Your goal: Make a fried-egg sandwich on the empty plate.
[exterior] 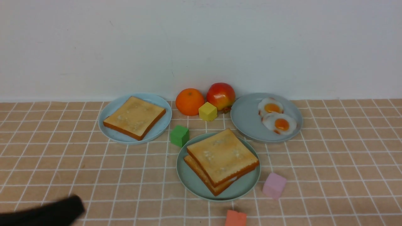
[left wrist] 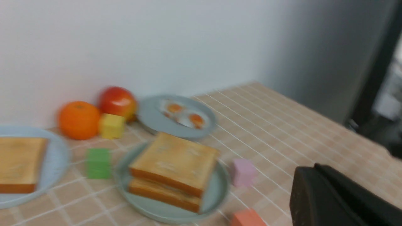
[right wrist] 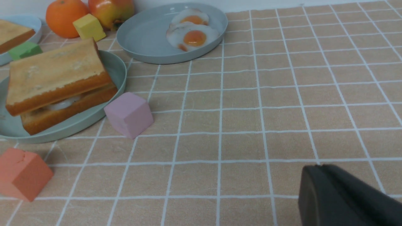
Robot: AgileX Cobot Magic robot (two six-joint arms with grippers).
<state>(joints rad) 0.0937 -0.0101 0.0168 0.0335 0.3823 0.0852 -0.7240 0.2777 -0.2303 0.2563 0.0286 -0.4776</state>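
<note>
Left gripper (left wrist: 317, 188) closed, empty; fried-egg sandwich (exterior: 221, 160) flat on empty plate (exterior: 191, 182), corner toward wall.

A fried-egg sandwich (exterior: 222, 160) lies flat on a round mint-green plate (exterior: 191, 180) with a low rim. Two square golden-brown toast slices with darker crusts are stacked slightly askew, the lower slice's corner jutting past the upper one. A sliver of glossy white egg (right wrist: 64, 103) shows between the slices at one edge. The plated sandwich sits well apart from both sets of closed jaws, off to the side and ahead of each.
</note>
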